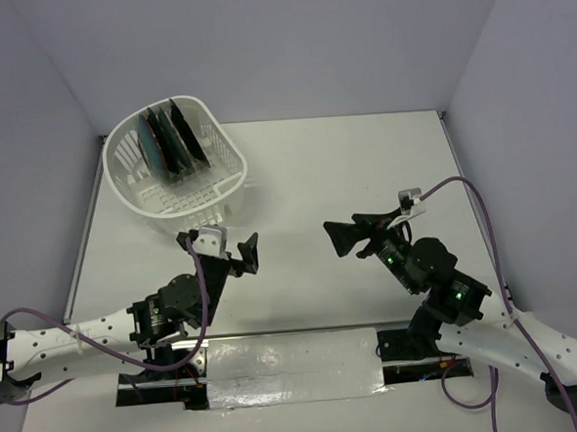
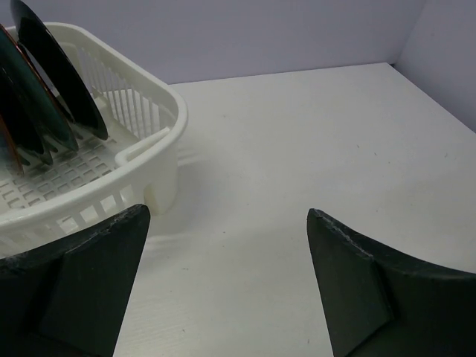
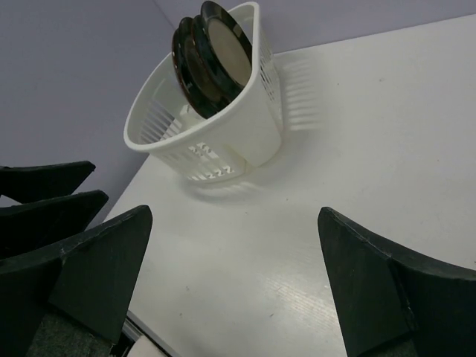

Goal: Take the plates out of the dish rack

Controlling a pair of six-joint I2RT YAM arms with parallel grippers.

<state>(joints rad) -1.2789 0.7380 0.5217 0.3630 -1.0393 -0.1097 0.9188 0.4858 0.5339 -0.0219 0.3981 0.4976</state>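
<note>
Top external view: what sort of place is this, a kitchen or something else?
Probably a lab test cell, not a kitchen: a white table boxed in by plain walls, robot arms bolted at its near edge, and a dish rack with plates as the only prop.

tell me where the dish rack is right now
In the top view the white dish rack sits at the far left corner of the table, holding the plates on edge, just beyond the open left gripper.
</note>
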